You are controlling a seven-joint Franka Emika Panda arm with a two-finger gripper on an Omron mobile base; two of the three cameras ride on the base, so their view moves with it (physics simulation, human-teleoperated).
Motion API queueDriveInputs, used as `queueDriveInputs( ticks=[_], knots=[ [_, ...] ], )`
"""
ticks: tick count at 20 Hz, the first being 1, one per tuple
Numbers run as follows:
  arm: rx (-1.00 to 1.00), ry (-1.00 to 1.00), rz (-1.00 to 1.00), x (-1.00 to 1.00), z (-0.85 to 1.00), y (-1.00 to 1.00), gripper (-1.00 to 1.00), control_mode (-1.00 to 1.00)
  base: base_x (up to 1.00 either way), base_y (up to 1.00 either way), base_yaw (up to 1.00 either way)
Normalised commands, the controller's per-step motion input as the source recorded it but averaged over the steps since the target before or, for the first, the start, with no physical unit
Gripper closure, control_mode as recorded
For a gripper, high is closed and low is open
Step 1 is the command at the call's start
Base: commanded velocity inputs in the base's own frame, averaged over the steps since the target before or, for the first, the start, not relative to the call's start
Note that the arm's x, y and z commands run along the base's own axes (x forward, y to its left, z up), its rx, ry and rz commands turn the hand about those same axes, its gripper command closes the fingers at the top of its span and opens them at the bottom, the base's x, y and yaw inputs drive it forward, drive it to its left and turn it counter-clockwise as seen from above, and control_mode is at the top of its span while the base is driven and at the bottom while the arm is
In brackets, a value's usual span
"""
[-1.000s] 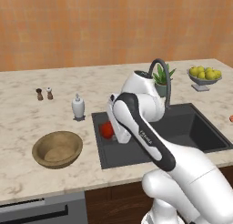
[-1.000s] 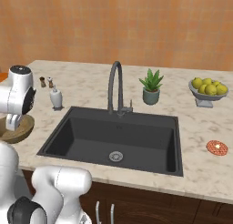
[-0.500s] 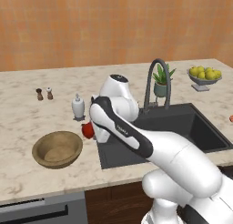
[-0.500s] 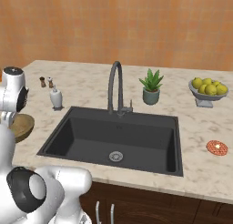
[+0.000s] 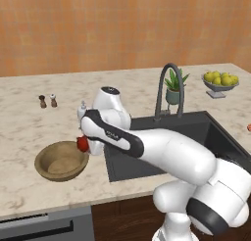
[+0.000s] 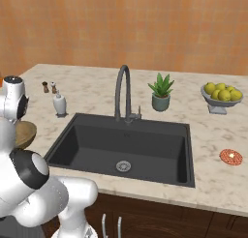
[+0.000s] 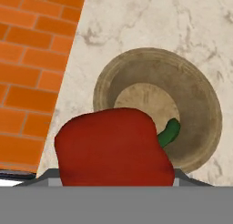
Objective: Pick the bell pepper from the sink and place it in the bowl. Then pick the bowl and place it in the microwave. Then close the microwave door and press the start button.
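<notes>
Gripper clamped on the bell pepper, jaws spread wide around its body, poised just above the near-sink rim of the wooden bowl on the counter, presumably for release into it. Beyond the bowl, sink left bare. No readable writing anywhere, arm marking too small.

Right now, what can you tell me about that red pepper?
The pepper is a small, shiny red bell pepper with a short curved green stem sticking out to one side. Its skin looks smooth and glossy. It is off the counter, carried in the gripper, out of the sink. It hangs by the near rim of the wooden bowl, not yet in it. In the hand view, the bowl's hollow lies just beyond it.
</notes>
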Motion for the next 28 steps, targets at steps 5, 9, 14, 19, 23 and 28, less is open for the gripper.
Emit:
queueDriveInputs(
  ticks=[5, 9, 14, 19, 23, 28],
  knots=[
    [-0.04, 0.04, 0.0, 0.29, -0.38, 0.29, 1.0, -1.0, 0.0, 0.0, 0.0],
    [-0.07, 0.02, 0.0, 0.23, -0.24, 0.42, 1.0, -1.0, 0.0, 0.0, 0.0],
    [-0.04, 0.02, 0.0, 0.24, -0.33, 0.21, 1.0, -1.0, 0.0, 0.0, 0.0],
    [-0.03, 0.0, 0.0, 0.28, -0.38, 0.17, 1.0, -1.0, 0.0, 0.0, 0.0],
    [-0.02, 0.0, 0.0, 0.13, -0.4, 0.21, 1.0, -1.0, 0.0, 0.0, 0.0],
    [-0.01, 0.01, 0.0, 0.15, -0.41, 0.21, 1.0, -1.0, 0.0, 0.0, 0.0]
  ],
)
